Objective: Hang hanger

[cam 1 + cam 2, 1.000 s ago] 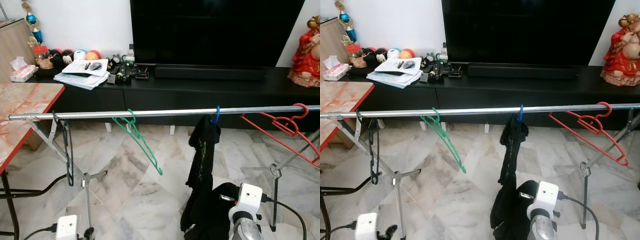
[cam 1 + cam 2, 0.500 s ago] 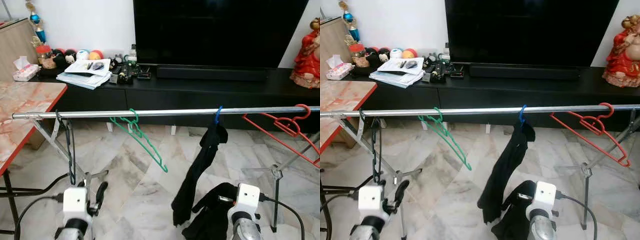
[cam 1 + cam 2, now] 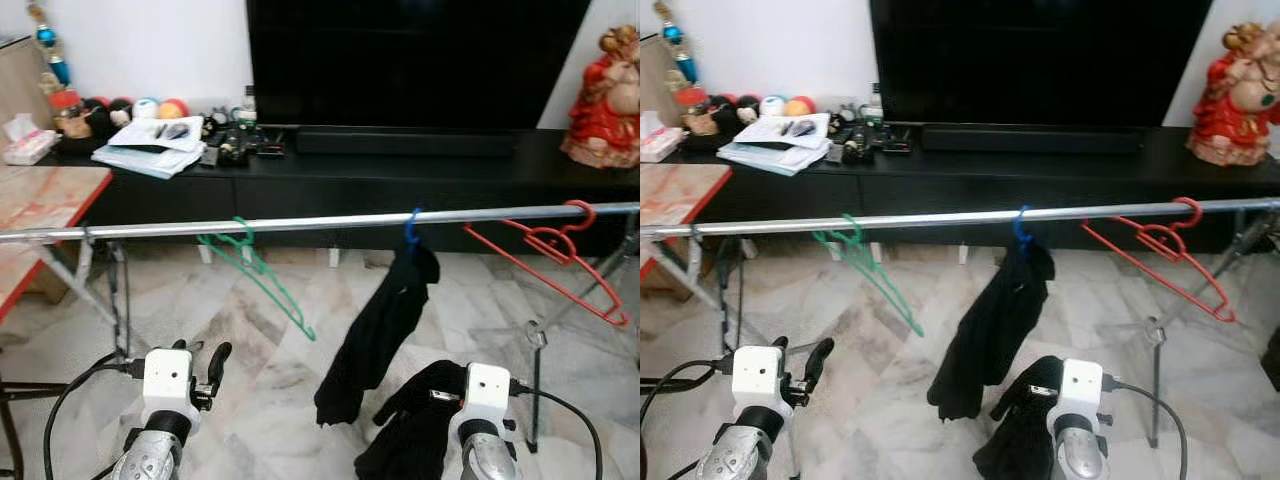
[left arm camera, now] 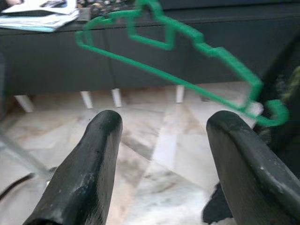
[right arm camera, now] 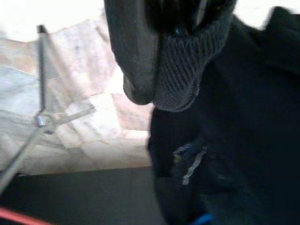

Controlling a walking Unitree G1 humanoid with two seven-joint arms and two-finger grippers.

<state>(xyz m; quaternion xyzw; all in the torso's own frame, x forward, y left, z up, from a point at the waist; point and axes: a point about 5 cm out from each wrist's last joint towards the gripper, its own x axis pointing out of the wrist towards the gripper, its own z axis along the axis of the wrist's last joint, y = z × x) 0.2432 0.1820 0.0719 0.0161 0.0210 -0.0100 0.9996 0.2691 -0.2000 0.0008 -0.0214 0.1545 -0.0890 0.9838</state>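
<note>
A blue hanger (image 3: 412,226) is hooking over the steel rail (image 3: 300,223) near its middle, carrying a black garment (image 3: 378,325) that is hanging slantwise, its long axis running down and toward the robot's left over the marble floor (image 3: 270,350). The right gripper (image 5: 154,56) is sitting low, below and just right of the hanger, its fingers clamping a ribbed black fold of another garment. The left gripper (image 4: 161,159) is hovering with fingers spread apart and empty, below a green hanger (image 3: 262,274) that is tilting on the rail, while a red hanger (image 3: 550,250) is hanging far right.
</note>
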